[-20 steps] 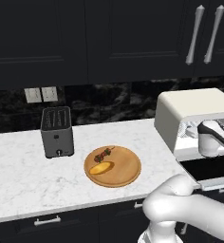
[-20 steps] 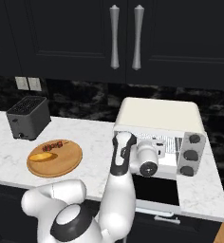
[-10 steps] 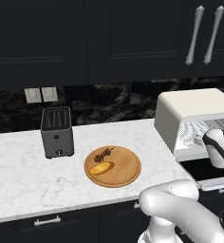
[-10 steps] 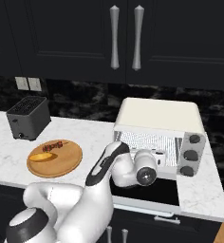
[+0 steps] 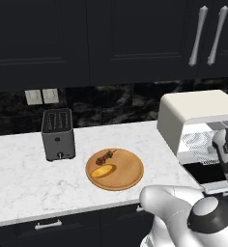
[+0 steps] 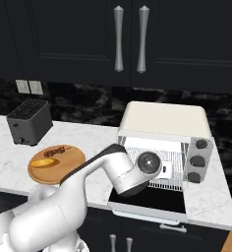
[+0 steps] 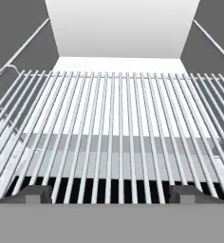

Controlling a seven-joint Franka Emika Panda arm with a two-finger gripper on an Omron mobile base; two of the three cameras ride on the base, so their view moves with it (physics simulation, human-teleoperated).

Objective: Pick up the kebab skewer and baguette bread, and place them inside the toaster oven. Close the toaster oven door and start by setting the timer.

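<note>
The kebab skewer (image 5: 105, 157) (image 6: 55, 152) and the golden baguette bread (image 5: 104, 171) (image 6: 42, 162) lie side by side on a round wooden board (image 5: 128, 176) (image 6: 71, 160). To the right stands the cream toaster oven (image 5: 193, 108) (image 6: 162, 120). Its toaster oven door (image 6: 147, 199) is folded down flat. My gripper (image 7: 111, 194) is open and holds nothing. It hovers at the oven's mouth, facing the bare wire rack (image 7: 118, 123), far from the food.
A dark grey slot toaster (image 5: 58, 134) (image 6: 29, 122) stands at the back left of the marble counter (image 5: 19, 178). Three knobs (image 6: 200, 153) sit on the oven's right front. My arm's elbow (image 6: 118, 172) stretches low across the counter's front edge.
The arm has folded down from an upright pose, and the hand has sunk a little in front of the oven's opening. The skewer, bread and door have stayed put.
</note>
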